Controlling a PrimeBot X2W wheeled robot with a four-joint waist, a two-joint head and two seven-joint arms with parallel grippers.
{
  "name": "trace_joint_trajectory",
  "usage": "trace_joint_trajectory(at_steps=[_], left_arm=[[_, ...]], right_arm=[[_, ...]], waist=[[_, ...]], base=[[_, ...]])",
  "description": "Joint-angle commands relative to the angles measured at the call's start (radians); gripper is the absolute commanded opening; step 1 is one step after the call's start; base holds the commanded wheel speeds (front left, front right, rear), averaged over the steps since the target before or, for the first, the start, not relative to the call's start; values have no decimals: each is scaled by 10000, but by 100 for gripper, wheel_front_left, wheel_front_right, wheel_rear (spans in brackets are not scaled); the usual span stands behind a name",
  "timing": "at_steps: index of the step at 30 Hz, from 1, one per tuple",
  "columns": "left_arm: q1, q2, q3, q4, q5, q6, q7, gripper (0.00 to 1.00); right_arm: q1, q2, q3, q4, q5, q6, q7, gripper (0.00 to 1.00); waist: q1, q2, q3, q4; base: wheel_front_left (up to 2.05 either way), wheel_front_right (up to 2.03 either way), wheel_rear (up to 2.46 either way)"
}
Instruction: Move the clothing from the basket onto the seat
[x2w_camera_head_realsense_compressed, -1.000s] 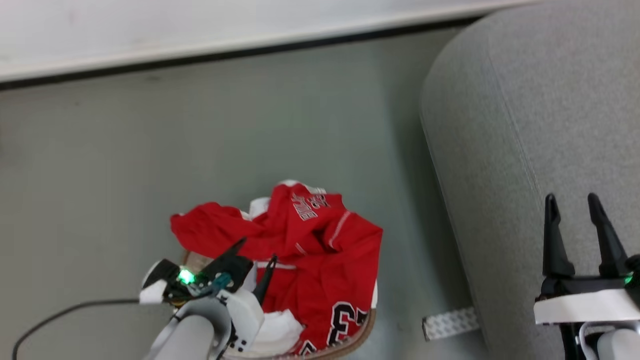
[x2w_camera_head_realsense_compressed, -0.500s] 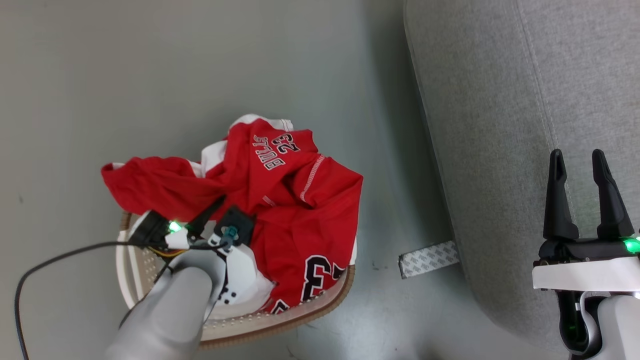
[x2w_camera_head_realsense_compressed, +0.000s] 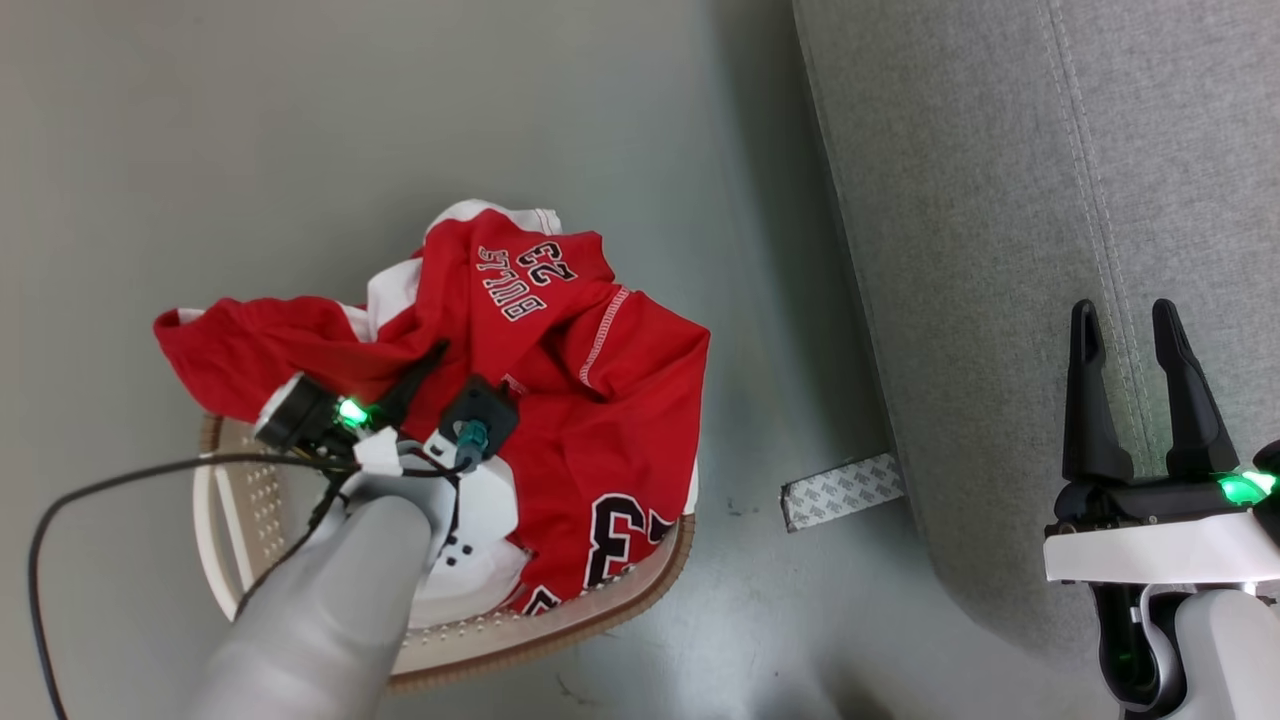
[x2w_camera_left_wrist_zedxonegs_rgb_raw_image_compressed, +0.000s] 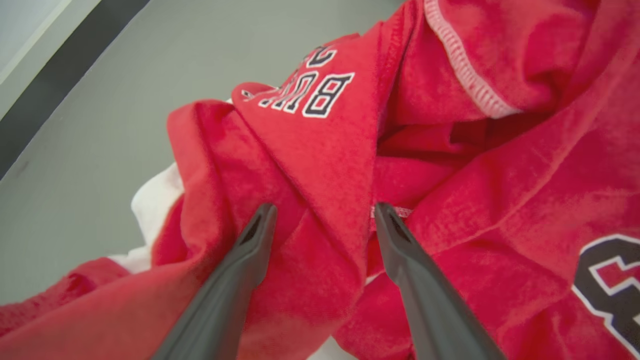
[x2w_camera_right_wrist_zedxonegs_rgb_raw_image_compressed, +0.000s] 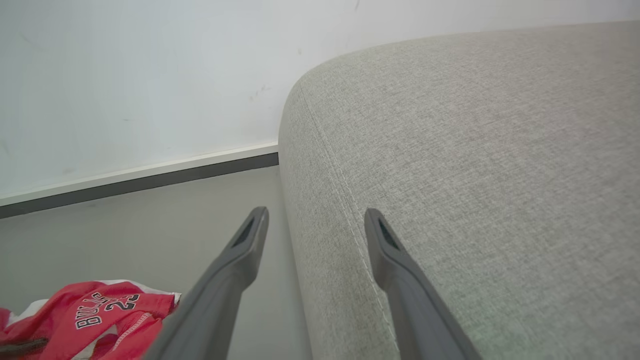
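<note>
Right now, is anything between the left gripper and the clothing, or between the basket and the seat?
Nothing visible. The left gripper is open, its fingers either side of a fold of the clothing. Between the basket and the seat lies bare floor, with only a flat patterned strip by the seat's base.

Grey floor (x2w_camera_head_realsense_compressed: 400, 120). Resting on it: basket (x2w_camera_head_realsense_compressed: 620, 592) left, seat (x2w_camera_head_realsense_compressed: 1000, 200) right, apart; white patterned strip (x2w_camera_head_realsense_compressed: 842, 490) between, just beside seat.

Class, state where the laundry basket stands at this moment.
In the head view, the white laundry basket stands on the floor at lower left, heaped with red clothing, left of the grey seat; the open left pincer straddles a fold of the heap.
</note>
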Motion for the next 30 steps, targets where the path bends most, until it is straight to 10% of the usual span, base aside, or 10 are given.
trace_joint_trajectory(at_steps=[1, 4, 5, 7, 30], left_arm=[[-125, 135, -35, 127, 156, 44, -94, 100], [-342, 166, -112, 298, 157, 113, -128, 100], [-387, 171, -127, 379, 131, 129, -149, 52], [-477, 168, -134, 475, 37, 150, -180, 0], [2554, -641, 1317, -3496, -3683, -131, -337, 0]], right_arm=[[-46, -12, -6, 6, 101, -24, -29, 100], [-61, -11, -10, 0, 135, -24, -29, 100], [-53, -12, -26, -10, 137, -24, -29, 100], [-33, -12, -66, -11, 148, -24, -29, 100], [1802, -23, -1240, 716, -1062, -25, -29, 100]], waist=[[-1, 0, 55, -23], [-1, 0, 214, -68], [-1, 0, 251, -75], [-1, 0, 308, -94], [-1, 0, -4416, 1898]], base=[[0, 0, 0], [0, 0, 0], [0, 0, 0], [0, 0, 0], [0, 0, 0]])
